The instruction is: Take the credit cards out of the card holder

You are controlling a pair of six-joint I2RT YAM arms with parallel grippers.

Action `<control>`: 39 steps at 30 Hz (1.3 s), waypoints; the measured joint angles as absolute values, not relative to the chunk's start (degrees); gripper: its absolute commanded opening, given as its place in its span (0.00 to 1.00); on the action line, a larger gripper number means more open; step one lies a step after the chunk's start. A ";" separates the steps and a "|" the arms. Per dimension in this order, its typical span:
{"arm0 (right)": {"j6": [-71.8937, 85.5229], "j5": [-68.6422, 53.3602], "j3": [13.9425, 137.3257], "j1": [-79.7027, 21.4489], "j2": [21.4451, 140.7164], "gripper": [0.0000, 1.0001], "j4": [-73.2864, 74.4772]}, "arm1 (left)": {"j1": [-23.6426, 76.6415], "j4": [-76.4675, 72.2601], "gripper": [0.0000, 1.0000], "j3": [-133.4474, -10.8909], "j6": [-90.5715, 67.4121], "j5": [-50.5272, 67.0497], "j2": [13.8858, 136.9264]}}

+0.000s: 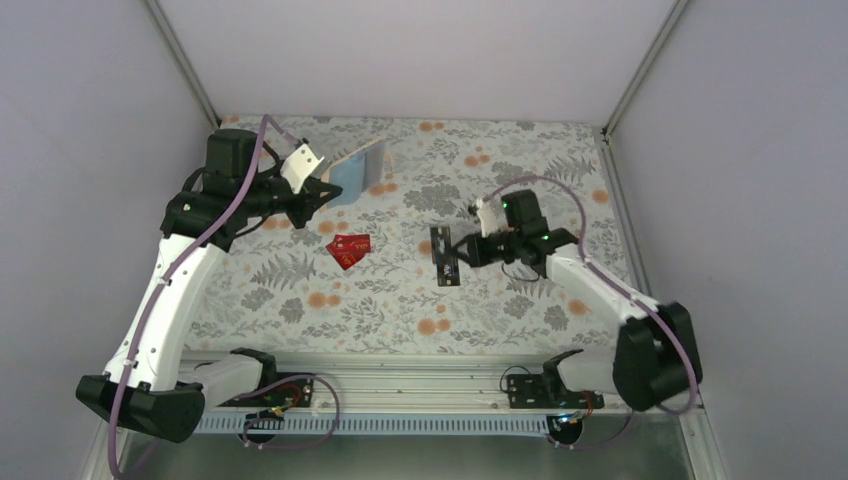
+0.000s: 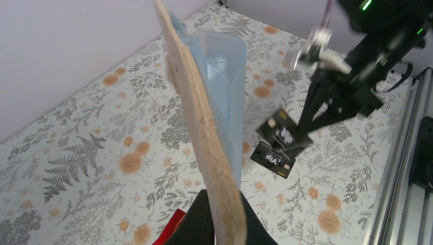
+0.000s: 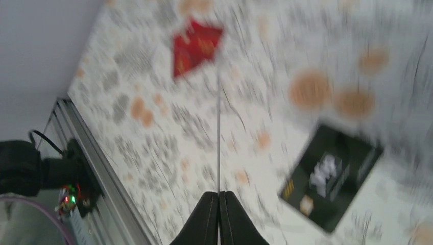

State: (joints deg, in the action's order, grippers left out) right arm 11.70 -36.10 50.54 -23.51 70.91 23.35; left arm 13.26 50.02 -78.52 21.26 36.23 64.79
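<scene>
- The card holder is up in the air over the far-left part of the table. Its tan outside and pale blue inside are splayed apart a bit. From the left wrist camera you mostly see its tan edge.
- The left gripper is clamped on the holder's lower end, one finger on each side of it.
- Red cards: looks like two, overlapping in a little fan, flat on the table near the middle. There could be another one tucked in there, but it's too small and blurry to be sure.
- Black cards: I count two in the left wrist view, one overlapping the other, right at the right arm's fingertips. They sit to the right of the reds and clear of them.
- The right gripper is pinched tight on an edge-on card. It's just a thin line from its own camera, so I can't tell the colour. One black card lies flat on the table beside it in that view.
</scene>
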 measured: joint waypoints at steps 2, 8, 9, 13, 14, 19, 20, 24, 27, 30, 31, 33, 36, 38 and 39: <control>12.64 -37.87 45.78 -22.41 74.96 0.04 22.96 | 13.26 49.78 0.02 -78.37 21.15 35.79 64.77; 13.47 -42.22 41.04 -21.12 84.71 0.04 20.12 | 13.26 49.54 0.02 -78.35 20.93 35.77 64.73; 13.43 -42.57 41.04 -20.80 85.67 0.04 19.46 | 13.26 49.54 0.02 -78.35 20.93 35.79 64.73; 13.26 -41.58 41.04 -19.51 88.27 0.04 18.37 | 13.23 49.54 0.02 -78.35 20.93 36.01 64.73; 13.26 -40.71 41.04 -19.18 88.64 0.09 18.37 | 13.26 49.54 0.02 -78.35 20.93 36.07 64.73; 13.08 -37.21 41.45 -17.50 89.47 0.53 19.03 | 13.26 49.58 0.02 -78.35 20.95 37.08 64.73; 12.80 -35.97 41.91 -17.39 89.49 0.56 19.57 | 13.26 49.63 0.02 -78.35 20.97 37.58 64.73; 13.52 -29.67 44.91 -17.28 86.35 0.69 23.09 | 13.23 50.78 0.02 -78.41 22.09 42.11 64.75; 13.37 -28.82 47.64 -17.96 77.54 0.79 23.83 | 13.23 53.49 0.02 -79.29 24.47 48.77 64.97; 11.51 -34.72 50.52 -21.52 64.64 0.90 18.79 | 13.26 56.62 0.02 -81.28 27.77 55.75 65.19; 11.05 -37.12 51.00 -23.27 60.60 0.96 16.19 | 13.26 57.36 0.02 -81.80 28.73 57.67 65.14; 10.61 -41.06 51.11 -26.76 52.82 0.97 10.04 | 13.26 58.41 0.02 -82.00 30.26 60.49 64.86; 11.40 -43.53 51.16 -30.04 46.50 0.99 1.76 | 13.28 59.51 0.02 -81.89 31.59 63.13 64.75; 12.21 -43.27 51.57 -31.75 46.41 0.99 -2.17 | 13.26 59.99 0.02 -81.84 32.16 64.14 64.75; 12.45 -42.85 51.83 -32.62 47.29 0.99 -3.14 | 13.26 60.18 0.02 -81.84 32.38 64.58 64.75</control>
